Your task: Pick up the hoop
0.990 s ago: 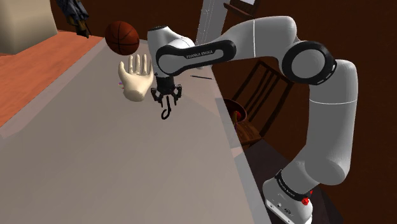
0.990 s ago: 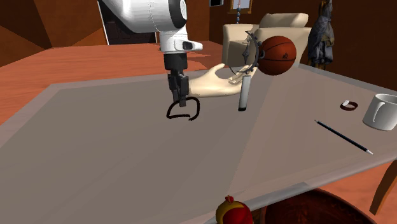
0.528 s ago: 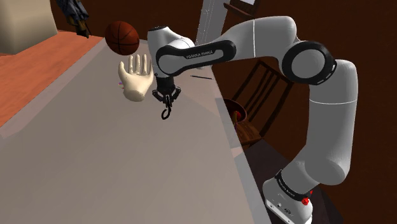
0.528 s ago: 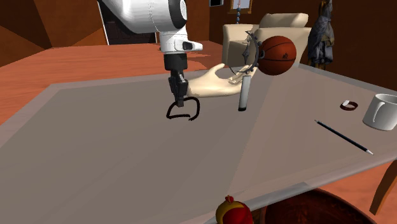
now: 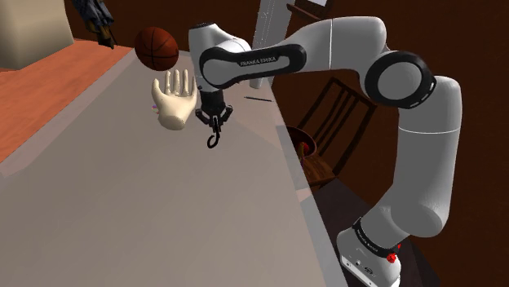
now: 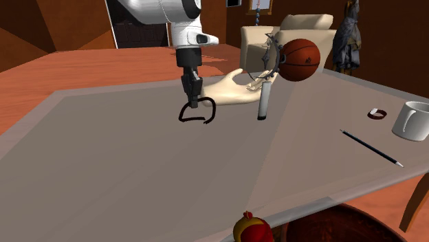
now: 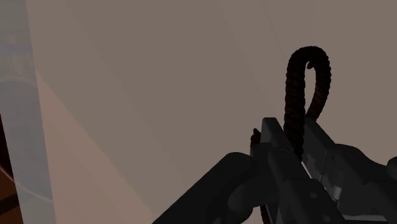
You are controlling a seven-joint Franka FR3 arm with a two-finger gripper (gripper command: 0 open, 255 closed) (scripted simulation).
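Shoulder view: the hoop (image 5: 213,144), a thin dark loop that looks like rope, is held up by the gripper (image 5: 214,124) over the tabletop (image 5: 122,212). The gripper is closed tight on the top part of the hoop, and the rest of the hoop hangs down under it. In the wrist view the hoop is seen pinched in the gripper and curling out past its tip. The hoop seems to hang just above the tabletop, but that cannot be told for sure.

Some things could go wrong from here. Only a small bit of the hoop is pinched, so it could slip out and be dropped if the arm (image 5: 343,45) is moved fast. The hoop could also be swung into the pale toy hand (image 5: 174,99), which lies just beside it. Then the toy hand could be pushed toward the basketball (image 5: 157,47) near it.

White letters can be read on a dark part of the arm: "FRANKA EMIKA". No other writing can be read.
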